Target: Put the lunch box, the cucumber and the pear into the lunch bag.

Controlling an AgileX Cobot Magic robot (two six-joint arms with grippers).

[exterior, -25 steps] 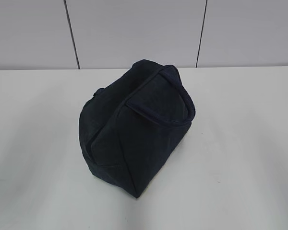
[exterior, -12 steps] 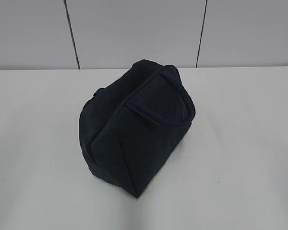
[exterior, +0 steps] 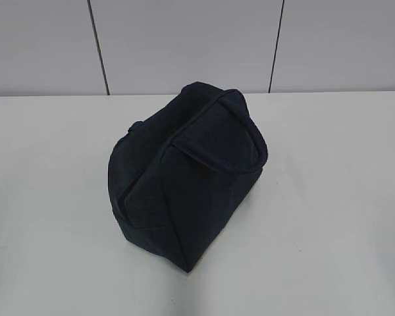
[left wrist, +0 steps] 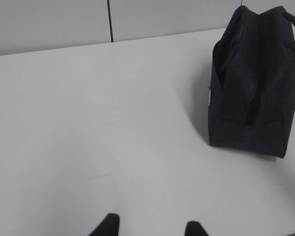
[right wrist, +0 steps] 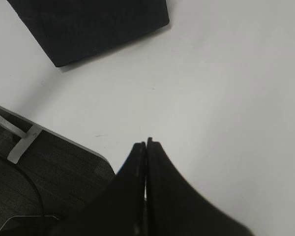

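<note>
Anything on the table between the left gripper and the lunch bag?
No. In the left wrist view only bare white table lies between the open left gripper and the lunch bag, up and to the right.

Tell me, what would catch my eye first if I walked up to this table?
The dark navy lunch bag standing alone in the middle of the white table, its loop handle arched on top and no food in sight. In the wrist views, the left gripper shows two parted fingertips above bare tabletop to the bag's left, while the right gripper is pressed shut near the table's edge.
</note>
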